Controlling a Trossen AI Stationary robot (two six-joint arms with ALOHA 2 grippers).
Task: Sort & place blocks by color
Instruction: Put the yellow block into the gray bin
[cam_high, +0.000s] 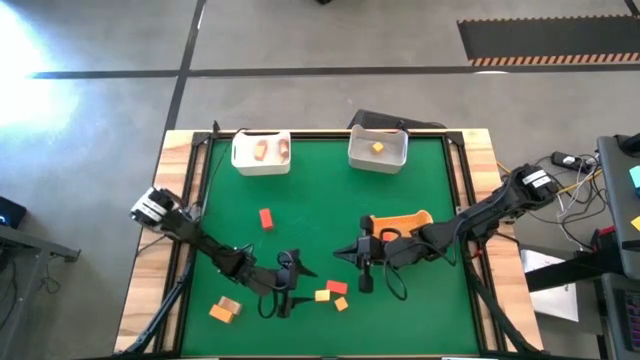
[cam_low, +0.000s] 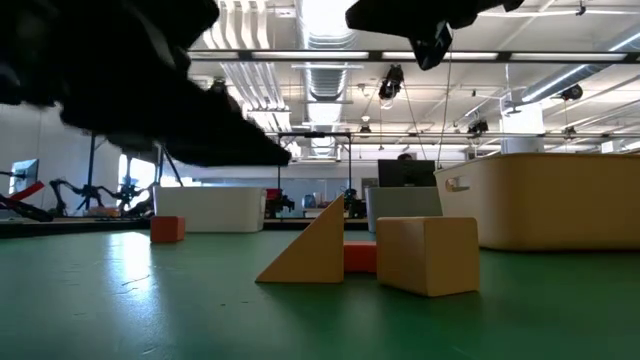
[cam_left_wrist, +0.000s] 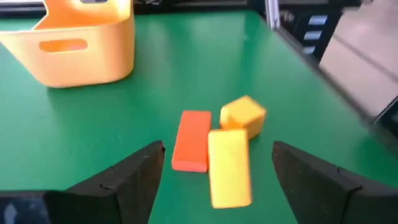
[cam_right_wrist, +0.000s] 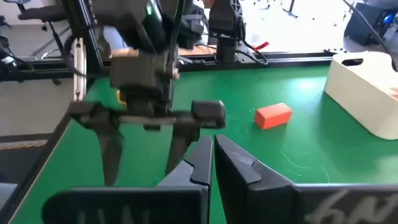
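Green table (cam_high: 420, 300), left pincer (cam_left_wrist: 214, 180) wide before blocks (cam_left_wrist: 217, 149), orange tray (cam_left_wrist: 81, 43) beyond, right pincer (cam_right_wrist: 212, 155) closed, empty.

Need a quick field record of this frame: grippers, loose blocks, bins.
left gripper: open, low over the table's near side, facing a three-block cluster
cluster: red bar, yellow bar, yellow cube
right gripper: shut, empty, mid-table
lone red block: left of centre
near-left pair: tan and orange
bins: white left bin, grey right bin, blocks inside
orange tray: by right arm

Grey concrete floor (cam_high: 300, 40) around — bright strip lights (cam_low: 330, 12) overhead.
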